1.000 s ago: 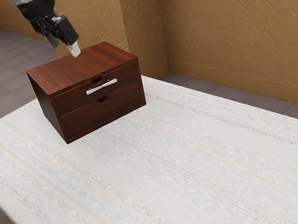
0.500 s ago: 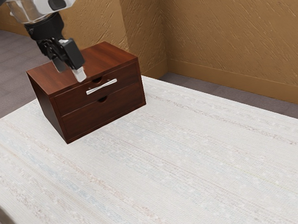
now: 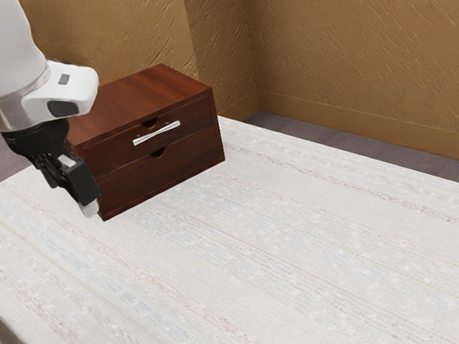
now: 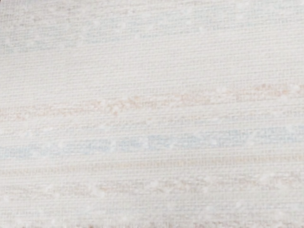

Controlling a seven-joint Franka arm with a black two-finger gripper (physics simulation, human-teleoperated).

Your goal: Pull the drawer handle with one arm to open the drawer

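Widest thing in play is the worktop (image 3: 302, 253), a pale woven cloth surface with faint blue and tan streaks running along it. The wrist view looks straight down onto that same weave (image 4: 152, 114), coarse and nubbly. Behind it stand rough ochre walls (image 3: 359, 48) and a strip of grey floor (image 3: 369, 145).

Next the arm (image 3: 19, 76), white and smooth-shelled, coming in from the exterior view's left and bending down low. Beside it sits the cabinet (image 3: 133, 98), a boxy block of glossy dark red-brown wood on the far corner of the worktop, with two drawer fronts facing the exterior view's right. The upper drawer (image 3: 197, 120) looks flush with the lower drawer (image 3: 160, 172), so by my read it's shut and the pull has not begun.

Now the pincer (image 3: 88, 205), black with a pale tip, pointing down close over the cloth, just off the cabinet's lower near corner. Apart or together? I cannot tell from here.

And the target, the handle (image 3: 156, 133): a slim, straight, silvery bar across the upper drawer front, standing off the wood, above the pincer and toward the exterior view's right, clearly apart from it.

The approach is what counts now. I'd say the pincer should rise, come round in front of the drawer face, line up square across the bar, close around its middle, then draw straight out along the drawer's travel. A slanted pull could slide the cabinet on that cloth.
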